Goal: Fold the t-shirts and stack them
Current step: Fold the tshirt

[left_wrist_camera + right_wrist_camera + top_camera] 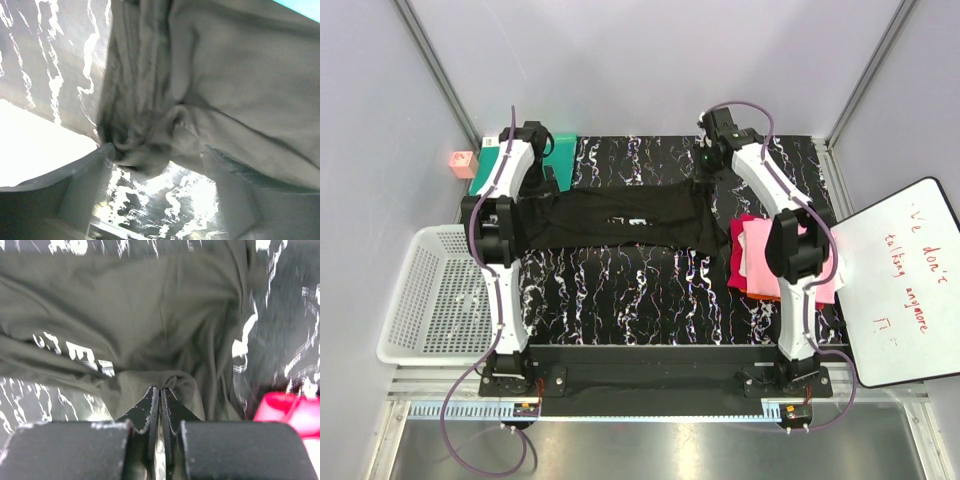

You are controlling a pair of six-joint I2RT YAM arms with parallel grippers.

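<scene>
Top external view, read from left to right with the black t-shirt (620, 215) as the reference point. A white basket (430, 300) sits well to the left of the shirt and nearer the arm bases. The left gripper (156, 150) is at the shirt's left end. In its wrist view the jaws stand apart, with a bunched wad of dark cloth lying loosely between them rather than being pinched. A green mat (560, 155) lies just beyond the shirt's far left corner. The shirt itself is drawn out into a long, narrow band across the middle of the marbled table (620, 290), with a scrap of white lettering showing near its centre. At the shirt's right end the right gripper (160, 390) has its jaws pressed together on a small fold of the cloth. Just to the right of the shirt rest the folded shirts (760, 255), a pile of pink, red and orange. A whiteboard (900, 290) leans farther right. The step appears to be an early lengthwise fold of the black shirt, with stacking not yet done. The next move probably calls for the right end to be laid flat, then a fresh grip for folding crosswise.
</scene>
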